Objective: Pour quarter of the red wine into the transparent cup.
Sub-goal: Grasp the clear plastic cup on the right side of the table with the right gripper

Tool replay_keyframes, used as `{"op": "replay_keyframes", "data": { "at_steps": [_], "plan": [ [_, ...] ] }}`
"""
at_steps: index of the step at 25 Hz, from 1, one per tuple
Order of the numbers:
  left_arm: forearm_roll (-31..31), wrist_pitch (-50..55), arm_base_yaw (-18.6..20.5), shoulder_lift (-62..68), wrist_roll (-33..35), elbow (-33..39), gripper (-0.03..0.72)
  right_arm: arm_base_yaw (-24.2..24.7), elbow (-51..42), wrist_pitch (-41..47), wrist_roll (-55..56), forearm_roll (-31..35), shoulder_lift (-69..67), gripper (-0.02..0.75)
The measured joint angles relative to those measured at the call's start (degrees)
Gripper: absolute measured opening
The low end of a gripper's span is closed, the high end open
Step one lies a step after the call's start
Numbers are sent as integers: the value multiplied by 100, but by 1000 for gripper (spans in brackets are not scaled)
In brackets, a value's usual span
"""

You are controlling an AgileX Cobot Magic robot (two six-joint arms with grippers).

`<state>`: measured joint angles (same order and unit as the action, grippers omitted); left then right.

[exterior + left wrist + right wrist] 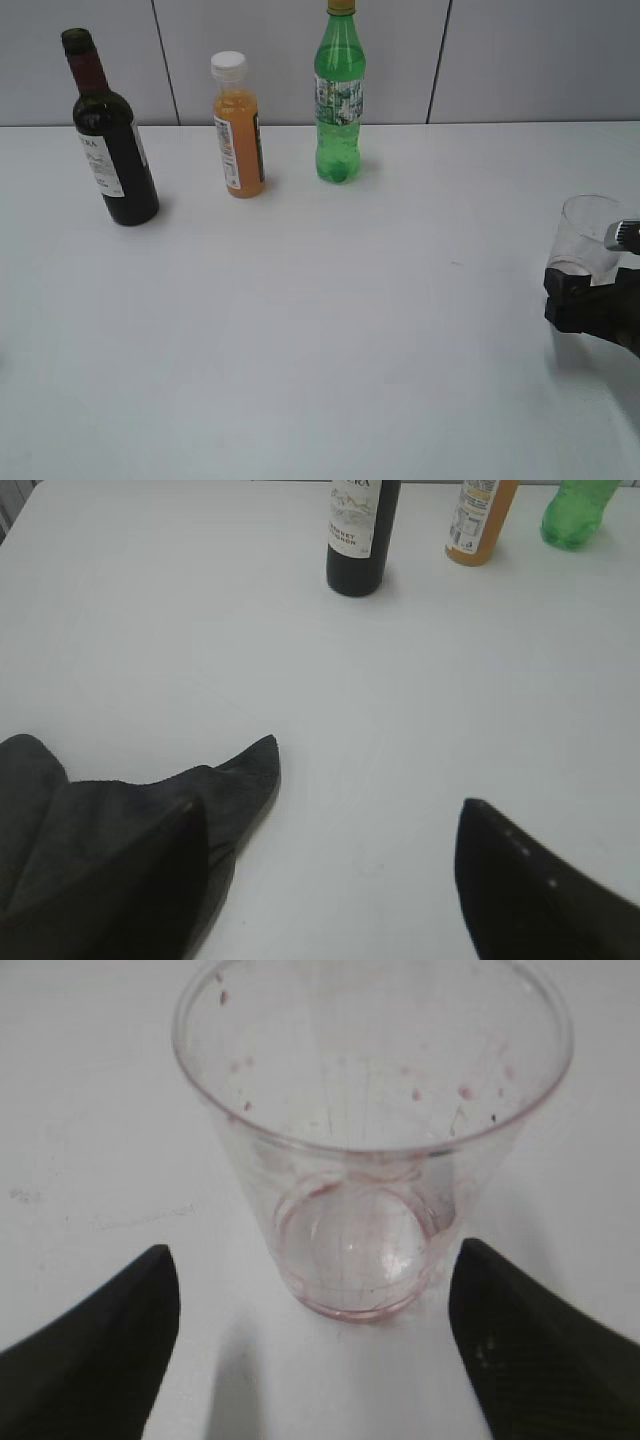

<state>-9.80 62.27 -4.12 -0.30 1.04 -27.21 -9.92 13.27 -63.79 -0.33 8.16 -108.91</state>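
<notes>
The exterior view is showing the whole white table [300, 330] with three bottles standing along its far side, well away from both pincers: the red wine [110, 135] bottle on the left, an orange juice bottle [238, 125] beside it, and a green soda bottle [339, 95] whose cap is being cut off by the frame's top. The left wrist view is showing only the bottles' lower parts, far ahead of the left gripper [340, 850], which is not appearing in the exterior view at all. That pincer is standing wide open over the table and a dark cloth, holding and touching nothing. The right gripper [315, 1345] is also gaping wide, its two dark fingers flanking the transparent cup [370, 1140] without visibly touching it; the cup is standing upright between them, pink specks clinging inside. In the exterior view this pincer is mostly being cut off by the right edge.
</notes>
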Motion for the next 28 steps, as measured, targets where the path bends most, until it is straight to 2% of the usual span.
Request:
{"op": "replay_keyframes", "data": {
  "at_steps": [13, 28],
  "plan": [
    [0, 0, 0, 0, 0, 0, 585, 0, 268, 108, 0, 186, -655, 669],
    [0, 0, 0, 0, 0, 0, 585, 0, 827, -233, -5, 267, -1182, 668]
  ]
}}
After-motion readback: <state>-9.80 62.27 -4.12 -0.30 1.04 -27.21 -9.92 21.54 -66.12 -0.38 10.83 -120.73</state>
